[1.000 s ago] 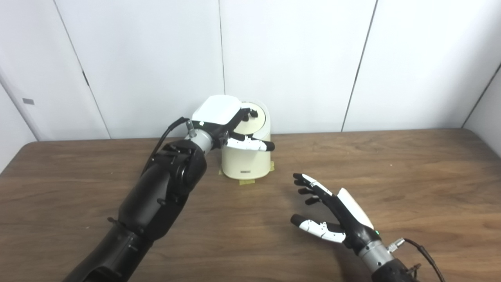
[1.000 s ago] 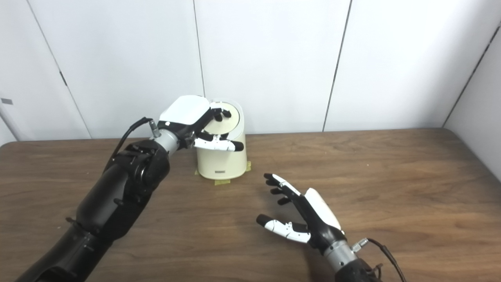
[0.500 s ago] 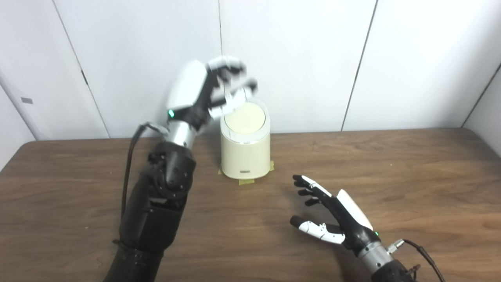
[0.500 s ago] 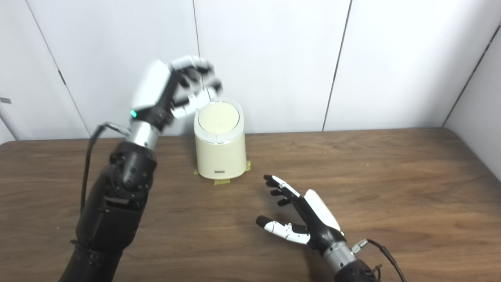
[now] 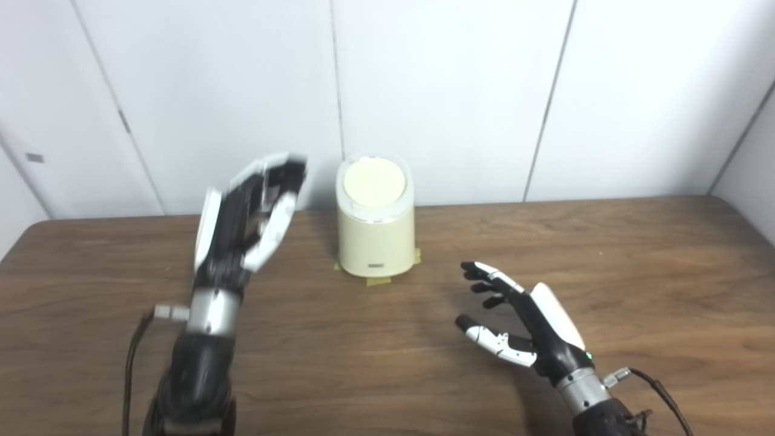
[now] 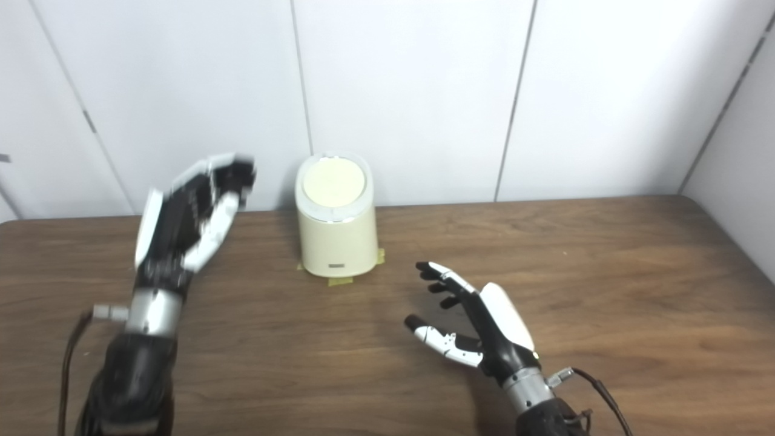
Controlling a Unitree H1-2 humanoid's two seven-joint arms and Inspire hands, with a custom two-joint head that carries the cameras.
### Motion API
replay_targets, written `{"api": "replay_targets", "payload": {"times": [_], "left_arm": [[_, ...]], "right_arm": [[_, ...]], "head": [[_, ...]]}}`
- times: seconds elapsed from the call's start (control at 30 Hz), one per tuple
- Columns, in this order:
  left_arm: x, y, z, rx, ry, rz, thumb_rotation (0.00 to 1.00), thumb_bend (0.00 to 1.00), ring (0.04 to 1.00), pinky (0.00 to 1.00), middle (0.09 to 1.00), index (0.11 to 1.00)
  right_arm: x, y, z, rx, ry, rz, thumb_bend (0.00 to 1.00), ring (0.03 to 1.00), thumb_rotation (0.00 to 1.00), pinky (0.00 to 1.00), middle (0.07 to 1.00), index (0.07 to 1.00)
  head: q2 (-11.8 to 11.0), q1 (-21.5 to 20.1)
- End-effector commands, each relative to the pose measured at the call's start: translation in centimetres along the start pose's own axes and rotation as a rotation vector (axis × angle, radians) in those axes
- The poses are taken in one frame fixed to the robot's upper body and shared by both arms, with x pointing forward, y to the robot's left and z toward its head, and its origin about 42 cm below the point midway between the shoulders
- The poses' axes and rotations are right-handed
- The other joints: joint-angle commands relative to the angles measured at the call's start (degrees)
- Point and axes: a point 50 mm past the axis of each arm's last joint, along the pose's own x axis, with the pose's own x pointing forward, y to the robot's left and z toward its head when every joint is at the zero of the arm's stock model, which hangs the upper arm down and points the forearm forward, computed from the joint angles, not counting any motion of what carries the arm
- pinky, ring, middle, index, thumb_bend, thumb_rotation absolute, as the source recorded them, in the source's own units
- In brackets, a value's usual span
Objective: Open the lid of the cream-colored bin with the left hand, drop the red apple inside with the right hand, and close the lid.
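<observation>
Left hand [image 5: 245, 218] raised beside the cream-colored bin [image 5: 375, 227], apart from it, fingers together and curled toward the thumb, holding nothing; outline blurred. Right hand [image 5: 524, 330] low over the table [image 5: 636, 266], fingers apart, empty. Lid [image 5: 373, 181] sits flat, shut on the bin. No red apple in view; my guess is it's inside. I judge the task finished. Next move: settle both hands onto the table, clear of the bin.

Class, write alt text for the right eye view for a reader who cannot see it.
A cream-colored bin with its lid shut stands on a wooden table by a white wall. The left robot hand, blurred, is raised partly open beside it; the right robot hand hovers open and empty.
</observation>
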Motion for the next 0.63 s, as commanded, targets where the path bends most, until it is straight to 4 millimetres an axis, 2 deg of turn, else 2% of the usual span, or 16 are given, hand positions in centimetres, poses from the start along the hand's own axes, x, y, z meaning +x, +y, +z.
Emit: {"api": "replay_targets", "payload": {"times": [0.0, 0.07, 0.17, 0.27, 0.4, 0.5, 0.6], "left_arm": [[0.7, 0.5, 1.3, -0.018, -0.108, 0.001, 0.57, 0.27, 0.744, 0.68, 0.753, 0.742], [-0.7, 0.7, 0.4, -0.025, -0.092, -0.011, 0.56, 0.27, 0.749, 0.68, 0.76, 0.743], [-3.0, 0.9, -1.1, -0.032, -0.04, -0.01, 0.49, 0.25, 0.734, 0.65, 0.749, 0.737], [-4.8, 1.2, -2.3, -0.007, -0.007, 0.025, 0.54, 0.24, 0.721, 0.64, 0.738, 0.731], [-6.3, 1.7, -3.6, -0.021, 0.025, 0.04, 0.51, 0.22, 0.734, 0.65, 0.749, 0.742], [-7.1, 1.7, -4.3, -0.023, 0.056, 0.037, 0.5, 0.23, 0.738, 0.66, 0.753, 0.742], [-7.6, 1.6, -4.9, -0.024, 0.079, 0.045, 0.49, 0.24, 0.742, 0.68, 0.753, 0.734]], "right_arm": [[1.1, -1.0, 1.1, -0.002, -0.089, -0.108, 0.22, 0.695, 0.52, 0.57, 0.737, 0.754], [1.0, -1.0, 1.0, 0.012, -0.09, -0.142, 0.22, 0.671, 0.47, 0.55, 0.706, 0.719], [1.0, -1.0, 0.8, 0.04, -0.082, -0.185, 0.22, 0.648, 0.42, 0.53, 0.679, 0.677], [1.0, -1.0, 0.3, 0.064, -0.076, -0.213, 0.22, 0.631, 0.4, 0.52, 0.663, 0.661], [1.2, -1.0, -0.5, 0.124, -0.082, -0.267, 0.24, 0.6, 0.34, 0.49, 0.638, 0.636], [1.3, -1.0, -0.9, 0.162, -0.045, -0.292, 0.26, 0.596, 0.38, 0.49, 0.631, 0.621], [1.4, -1.2, -1.3, 0.189, -0.029, -0.299, 0.29, 0.595, 0.34, 0.5, 0.627, 0.61]], "head": [[-0.09, -0.1], [-0.06, -0.2], [0.02, -0.34], [-0.05, -0.03], [-0.03, -0.11], [0.08, 0.2], [0.09, 0.17]]}}
